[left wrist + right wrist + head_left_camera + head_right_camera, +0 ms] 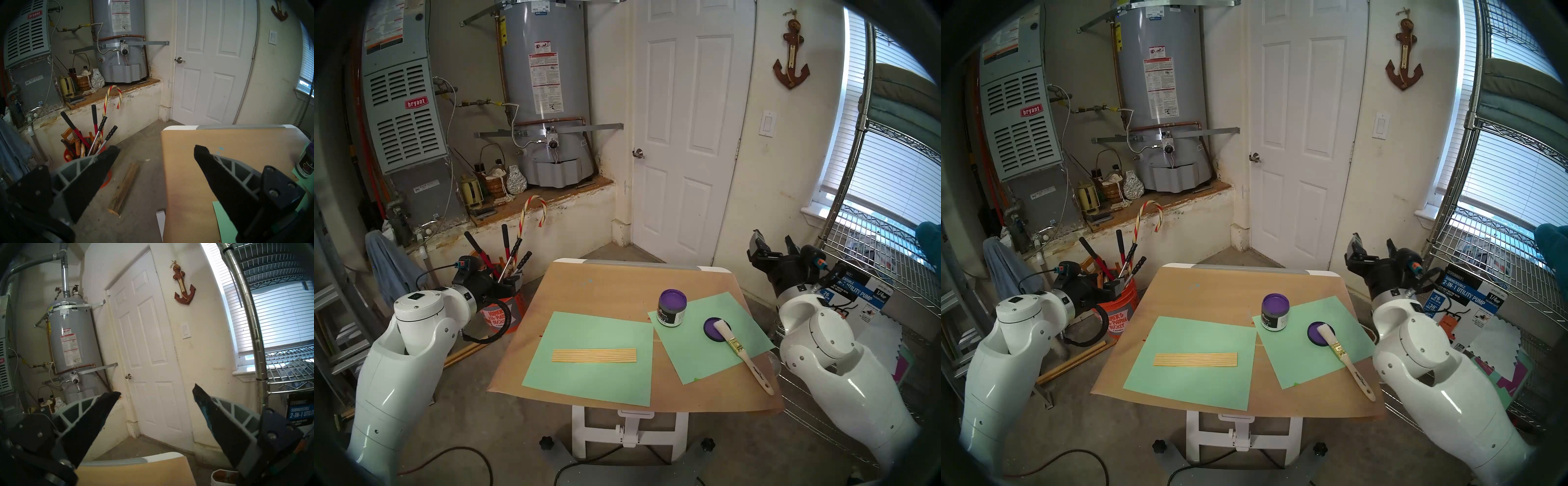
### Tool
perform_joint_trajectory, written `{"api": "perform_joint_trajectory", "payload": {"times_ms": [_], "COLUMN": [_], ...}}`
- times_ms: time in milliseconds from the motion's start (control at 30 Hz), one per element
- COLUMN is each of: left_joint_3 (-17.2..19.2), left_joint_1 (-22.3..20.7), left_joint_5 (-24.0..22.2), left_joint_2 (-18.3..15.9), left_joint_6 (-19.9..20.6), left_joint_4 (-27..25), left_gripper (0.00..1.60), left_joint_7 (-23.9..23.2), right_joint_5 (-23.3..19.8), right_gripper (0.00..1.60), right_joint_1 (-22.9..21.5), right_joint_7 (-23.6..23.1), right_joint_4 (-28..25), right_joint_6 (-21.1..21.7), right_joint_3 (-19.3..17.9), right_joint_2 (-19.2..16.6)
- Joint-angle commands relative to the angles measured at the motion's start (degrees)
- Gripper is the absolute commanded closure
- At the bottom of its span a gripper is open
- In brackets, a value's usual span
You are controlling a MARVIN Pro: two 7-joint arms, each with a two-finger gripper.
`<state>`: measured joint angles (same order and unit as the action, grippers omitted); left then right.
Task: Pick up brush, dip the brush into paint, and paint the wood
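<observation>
Fingers of right gripper apart, empty, raised beside table; left gripper likewise spread, nothing between. Brush lies diagonal on right green sheet, white bristles propped on purple lid, presumably keeping the bristles off the sheet. Open paint jar near. Wood unpainted on left sheet. Wrist views miss brush and wood; head views show both.

**Residential garage or utility room used as a workspace**

A tall grey cylindrical water heater stands on a raised ledge beside a grey louvred "bryant" furnace. An orange plastic bucket of long-handled tools, bare concrete floor, chrome wire shelving and a white 6-panel door complete the setting.
</observation>
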<state>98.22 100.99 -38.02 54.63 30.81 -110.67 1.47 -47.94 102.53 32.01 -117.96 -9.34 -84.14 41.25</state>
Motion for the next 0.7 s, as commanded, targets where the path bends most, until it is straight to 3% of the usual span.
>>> {"api": "perform_joint_trajectory", "payload": {"times_ms": [0,67,100,333,367,400,667], "left_joint_3": [0.33,0.32,0.30,0.23,0.22,0.21,0.13], "left_joint_1": [-0.38,-0.39,-0.40,-0.45,-0.45,-0.45,-0.49], "left_joint_5": [-0.02,-0.02,-0.02,-0.01,-0.01,-0.01,0.00], "left_joint_2": [-0.13,-0.14,-0.14,-0.16,-0.16,-0.16,-0.17], "left_joint_6": [-0.16,-0.16,-0.17,-0.18,-0.18,-0.18,-0.19], "left_joint_4": [-0.57,-0.56,-0.53,-0.43,-0.42,-0.40,-0.27], "left_gripper": [0.00,0.00,0.00,0.00,0.00,0.00,0.00], "left_joint_7": [-0.01,-0.01,-0.01,-0.01,-0.01,-0.01,-0.03], "right_joint_5": [-1.23,-1.32,-1.26,-1.18,-1.22,-1.16,-0.17], "right_gripper": [0.00,0.00,0.00,0.00,0.00,0.00,0.00], "right_joint_1": [7.47,6.18,8.86,12.69,15.55,14.80,20.88], "right_joint_7": [-3.02,-2.80,-4.19,-9.67,-10.65,-11.08,-15.84], "right_joint_4": [2.01,3.29,3.32,6.30,5.62,6.03,7.15], "right_joint_6": [-1.72,-1.64,-2.08,-2.82,-3.23,-3.17,-4.40], "right_joint_3": [-6.43,-6.03,-7.28,-7.85,-8.91,-8.46,-9.44], "right_joint_2": [-5.54,-5.28,-6.03,-7.20,-7.84,-7.70,-8.63]}}
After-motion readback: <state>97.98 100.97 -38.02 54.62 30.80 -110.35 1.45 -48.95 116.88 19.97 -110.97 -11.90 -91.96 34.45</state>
